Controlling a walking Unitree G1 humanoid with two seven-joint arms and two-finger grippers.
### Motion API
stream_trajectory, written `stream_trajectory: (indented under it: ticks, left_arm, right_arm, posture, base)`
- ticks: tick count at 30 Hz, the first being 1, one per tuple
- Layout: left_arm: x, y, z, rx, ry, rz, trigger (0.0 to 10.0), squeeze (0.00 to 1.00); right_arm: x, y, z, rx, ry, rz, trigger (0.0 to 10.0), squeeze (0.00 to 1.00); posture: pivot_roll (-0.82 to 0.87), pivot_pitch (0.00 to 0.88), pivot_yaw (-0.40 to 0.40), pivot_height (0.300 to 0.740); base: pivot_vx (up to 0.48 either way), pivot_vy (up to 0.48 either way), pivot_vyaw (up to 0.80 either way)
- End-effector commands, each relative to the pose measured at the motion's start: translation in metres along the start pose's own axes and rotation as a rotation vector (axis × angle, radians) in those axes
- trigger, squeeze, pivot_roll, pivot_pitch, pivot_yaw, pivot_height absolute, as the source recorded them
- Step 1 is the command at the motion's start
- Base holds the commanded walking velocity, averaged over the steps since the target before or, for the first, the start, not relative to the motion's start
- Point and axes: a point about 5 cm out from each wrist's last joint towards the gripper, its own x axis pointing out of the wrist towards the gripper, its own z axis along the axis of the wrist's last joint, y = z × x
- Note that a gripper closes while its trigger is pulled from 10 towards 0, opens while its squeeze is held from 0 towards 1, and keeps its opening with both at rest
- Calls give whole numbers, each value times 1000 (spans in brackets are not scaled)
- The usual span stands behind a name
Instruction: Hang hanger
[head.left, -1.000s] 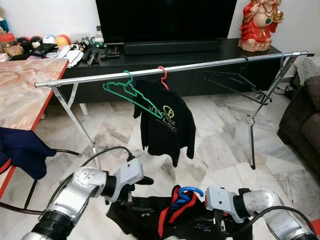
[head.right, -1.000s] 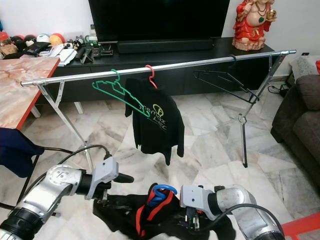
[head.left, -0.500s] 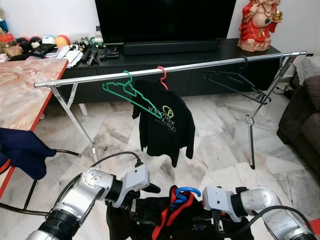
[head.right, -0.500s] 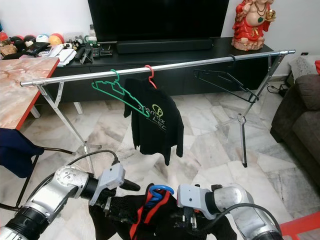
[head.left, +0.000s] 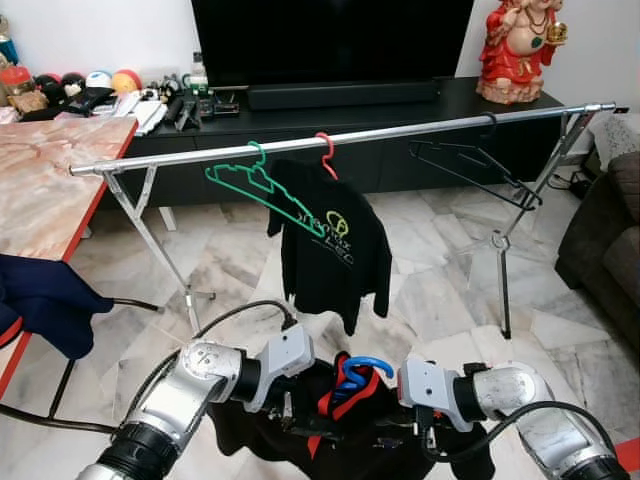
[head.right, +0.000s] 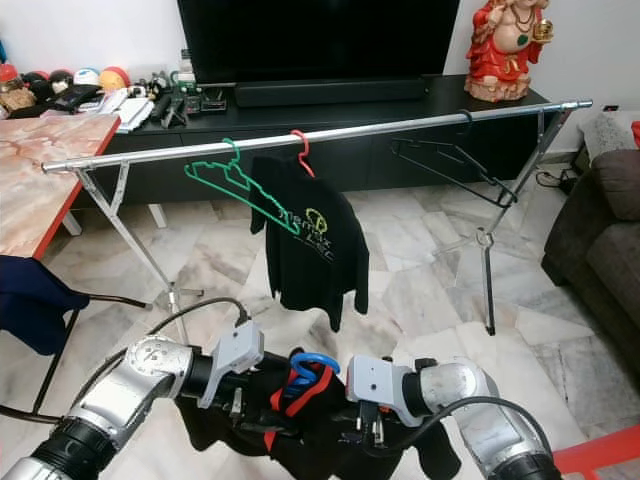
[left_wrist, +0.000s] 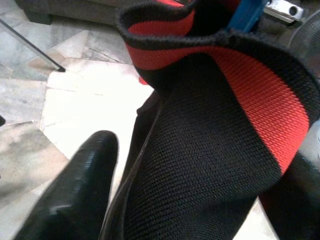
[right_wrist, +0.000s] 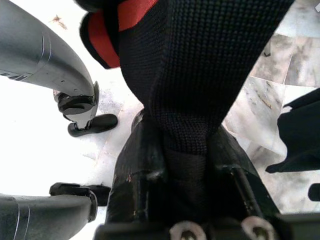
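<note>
The right pincer (right_wrist: 182, 165) is closed on a bunched fold of a black garment (head.left: 400, 440) with red ribbed trim, the knit cloth squeezed between its two black fingers. The left pincer (left_wrist: 165, 195) lies against the same garment; one black finger (left_wrist: 75, 190) is seen bare beside the cloth, and whether the cloth is gripped cannot be told.

The garment is held low before the robot, between the two silver arms and above the marble floor (head.left: 420, 290). A blue hanger (head.left: 362, 368) is seated in its red-edged neck opening, with the curved hook standing up between the wrists.

Beyond the arms, a long metal rail (head.left: 400, 130) on folding legs is stretched across the room. On it are hung an empty green hanger (head.left: 262, 188), a red hanger (head.left: 324, 152) carrying a black shirt (head.left: 330, 245) with a printed logo, and an empty black hanger (head.left: 470, 165) farther to the right. A marble tabletop (head.left: 50, 180) is seen at the left.
</note>
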Motion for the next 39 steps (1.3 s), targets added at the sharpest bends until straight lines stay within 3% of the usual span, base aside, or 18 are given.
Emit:
stream_trajectory:
  ticks: [1, 39]
  left_arm:
    - [3, 0, -1, -15, -7, -1, 0, 0]
    - [4, -3, -5, -15, 6, 20, 0, 0]
  right_arm:
    - [1, -7, 17, -39, -80, -12, 0, 0]
    - [2, -16, 26, -48, -101, -31, 0, 0]
  posture:
    - [-62, 42, 21, 740]
    - [-70, 18, 31, 740]
  base:
    - [0, 0, 0]
    - [0, 0, 0]
